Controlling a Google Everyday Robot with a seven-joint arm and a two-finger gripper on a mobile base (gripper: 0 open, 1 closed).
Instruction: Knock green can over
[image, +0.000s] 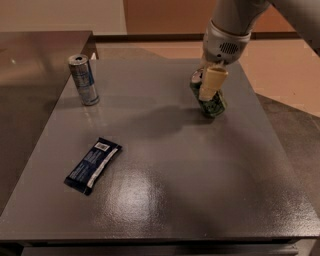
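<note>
The green can is a short dark-green drink can with pale markings and a silver top rim. It sits toward the far right part of the bench, well in from the right edge. It is tilted rather than upright, with its lower end on the bench surface and its rim leaning toward the bench's far left. The gripper is right against the can's upper part and covers much of its side.
</note>
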